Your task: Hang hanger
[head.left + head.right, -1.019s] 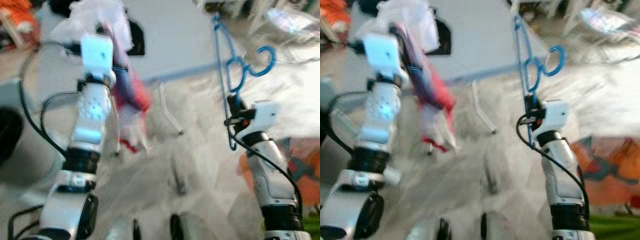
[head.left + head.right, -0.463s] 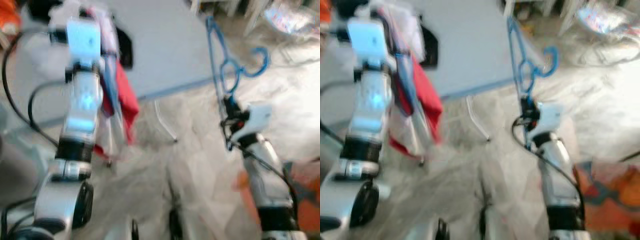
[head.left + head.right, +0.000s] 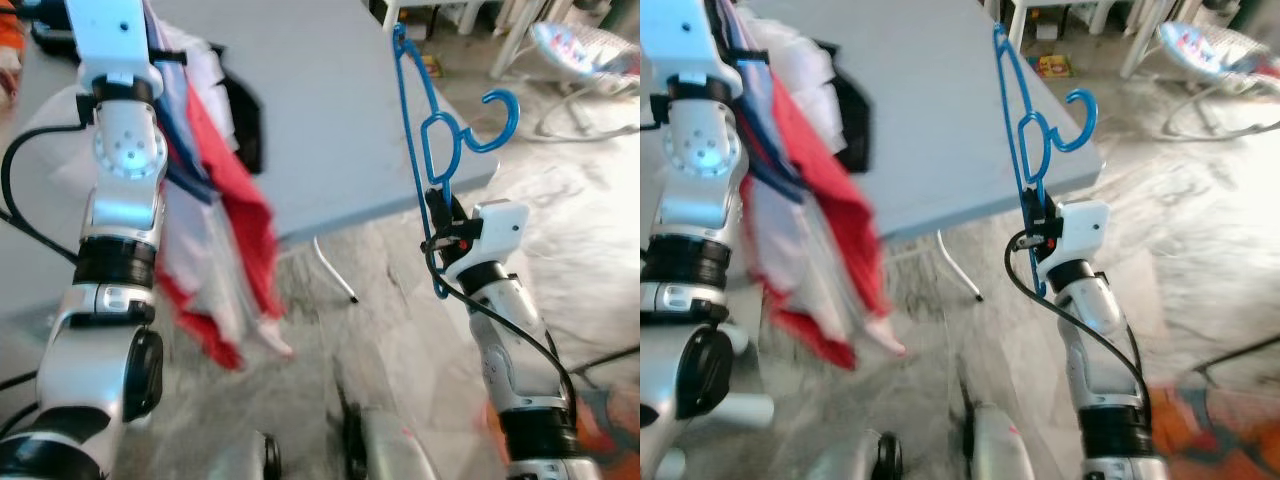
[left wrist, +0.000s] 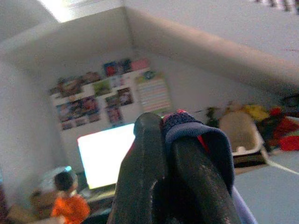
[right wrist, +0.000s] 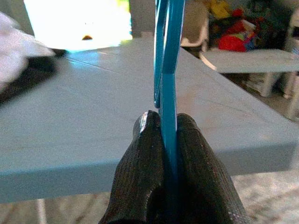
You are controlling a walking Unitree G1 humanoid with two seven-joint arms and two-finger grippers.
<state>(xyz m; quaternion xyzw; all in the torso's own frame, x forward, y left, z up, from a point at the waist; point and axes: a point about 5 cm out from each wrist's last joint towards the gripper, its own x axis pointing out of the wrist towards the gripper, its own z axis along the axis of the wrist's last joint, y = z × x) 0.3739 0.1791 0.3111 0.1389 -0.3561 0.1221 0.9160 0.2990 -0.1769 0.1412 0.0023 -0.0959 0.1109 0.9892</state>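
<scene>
Clearly this is the carrying stage: nothing is hung yet, and no rail or hook to hang on can be made out. Furthest left, the left gripper (image 4: 174,154) is raised high and pinched narrow on a red, white and blue garment (image 3: 225,240), which drapes down beside its silver arm in front of the grey table (image 3: 320,120). A dark piece of clothing (image 3: 243,125) lies on the table behind it. Further right, the right gripper (image 5: 162,154) is clamped on the lower bar of the blue hanger (image 3: 432,130), held upright off the table's near corner, its hook curling to the robot's right. At the far right a bouncer seat (image 3: 590,60) stands on the floor.

Judging from this, the next move calls for bringing hanger and garment together, or finding a place to hook it, with the thin frame kept from twisting in the grip.

From the head the whole hanger and the hanging cloth read well; the right wrist view adds that both fingers (image 5: 140,158) press flat on the blue bar; the left wrist view adds a dark blue hem folded over a fingertip, and a room with a bright screen (image 4: 105,156) beyond
</scene>
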